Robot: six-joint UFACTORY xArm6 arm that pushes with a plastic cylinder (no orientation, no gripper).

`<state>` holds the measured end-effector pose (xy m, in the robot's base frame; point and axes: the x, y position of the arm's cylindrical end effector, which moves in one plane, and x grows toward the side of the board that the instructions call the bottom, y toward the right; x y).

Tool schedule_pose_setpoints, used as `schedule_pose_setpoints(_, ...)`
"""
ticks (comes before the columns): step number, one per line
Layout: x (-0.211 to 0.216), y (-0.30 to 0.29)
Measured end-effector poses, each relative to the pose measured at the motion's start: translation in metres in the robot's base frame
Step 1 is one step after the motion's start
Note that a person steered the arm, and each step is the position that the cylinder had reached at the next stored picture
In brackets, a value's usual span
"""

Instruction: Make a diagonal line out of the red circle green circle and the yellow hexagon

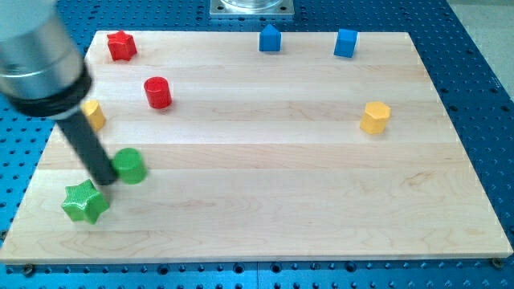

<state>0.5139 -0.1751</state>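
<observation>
Down at the view's left side of the tabletop [265, 201], our rod comes in on a slant and my tip [107, 180] sits pressed right up against the left flank of the green circle [129, 165]. There's no claw on this arm at all, just the plain dark rod, so nothing opens or closes and nothing is being held; it's simply touching that block from the side.

Just below my tip, toward the view's bottom left, we've got the green star [85, 201], close but with a sliver of wood showing between it and the green circle. Up from my tip, past the rod's shaft, the red circle [157, 92] stands by itself, a fair way above and slightly right. Further up and left of that, near the tabletop's top edge, is the red star [121, 46].

A yellow block [95, 115] peeks out from behind the rod's thick upper body, half hidden, so we can't call its shape. The yellow hexagon [374, 117] is way off across the tabletop to the right of my tip, well apart from everything else.

Along the top edge, far up and right, sit two blue blocks: one with a peaked top [270, 38] and a blue cube [345, 42].
</observation>
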Motion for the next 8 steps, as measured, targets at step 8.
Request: schedule_pose_setpoints(8,0.020,0.181)
